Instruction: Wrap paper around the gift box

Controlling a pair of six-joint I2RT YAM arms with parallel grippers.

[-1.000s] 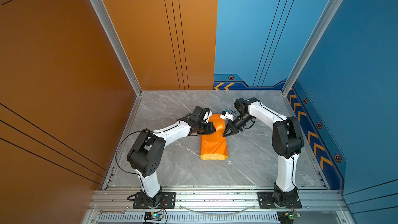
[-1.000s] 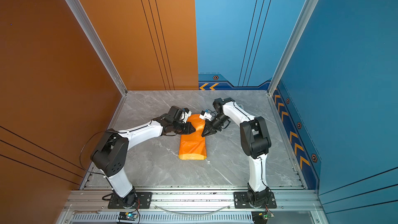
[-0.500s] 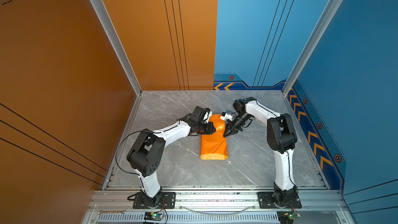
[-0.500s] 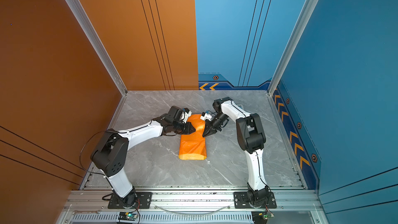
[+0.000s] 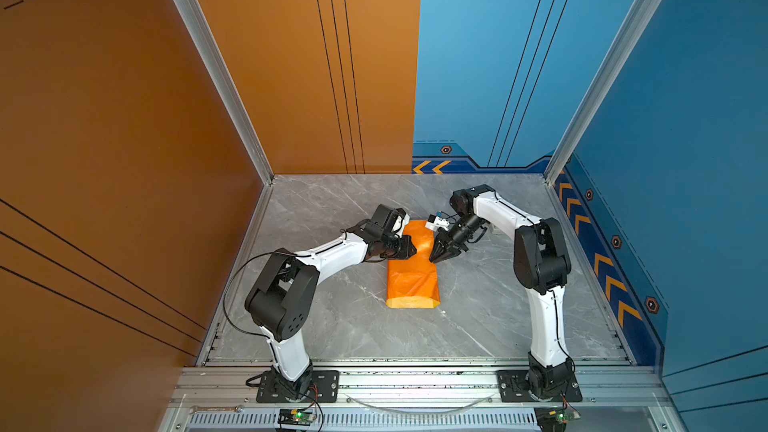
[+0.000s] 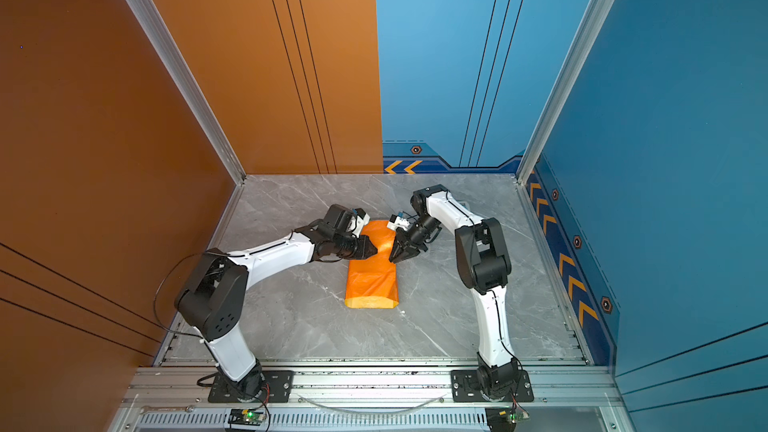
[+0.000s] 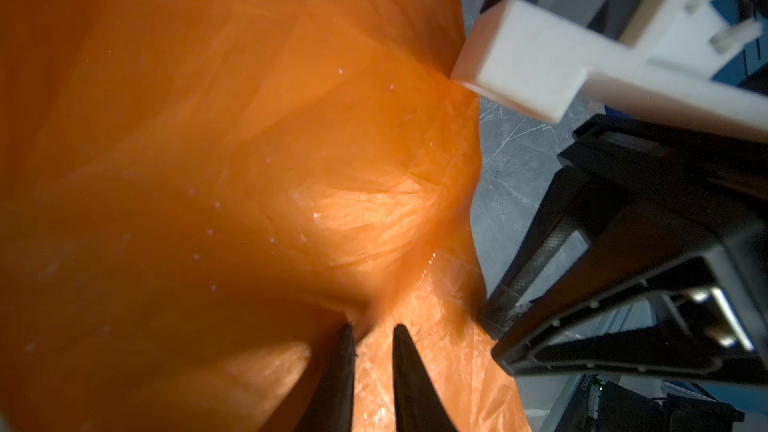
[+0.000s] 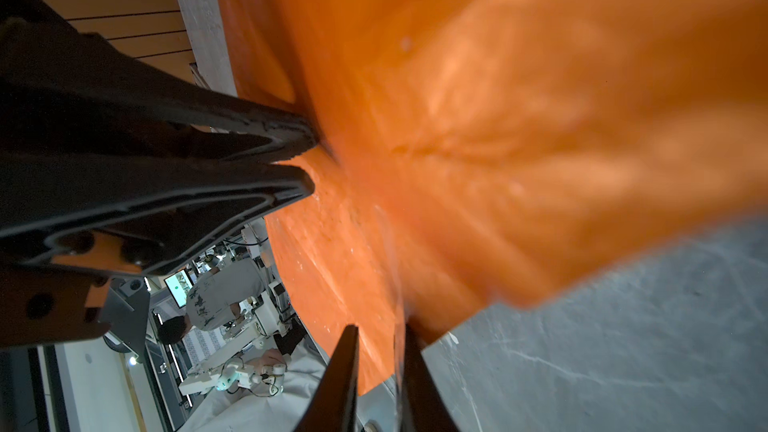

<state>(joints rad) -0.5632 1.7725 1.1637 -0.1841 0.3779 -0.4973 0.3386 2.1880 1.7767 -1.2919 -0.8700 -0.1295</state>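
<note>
1. A grey marbled tabletop [image 5: 332,326] floors a booth with an orange wall [image 5: 291,76] on the left and a blue wall [image 5: 519,56] on the right. An aluminium rail [image 5: 415,380] runs along the tabletop's near edge.
2. Nearest on the surface, about midway between its left and right edges, lies the paper [image 5: 411,280]. It is folded orange side out into a long bundle running near to far. The near end gapes and shows the pale yellow face, so that end is not yet closed.
3. The gift box shows in no view. I judge that it sits inside the bundle, which would explain the raised, rounded shape.
4. Farther along, the left gripper [image 5: 412,248] comes in at the bundle's left side. In the left wrist view its jaws stand almost together with a ridge of paper drawn into the slit. Creases fan out from there, so it looks like a pinch on a fold, probably to hold the overlap taut.
5. Opposite it, the right gripper [image 5: 433,257] meets the bundle's right side. Its jaws stand slightly apart astride the paper's edge. I cannot tell whether they nip it.
6. Beyond both grippers the bundle's far end lies flat, well short of the tabletop's far edge.
</note>
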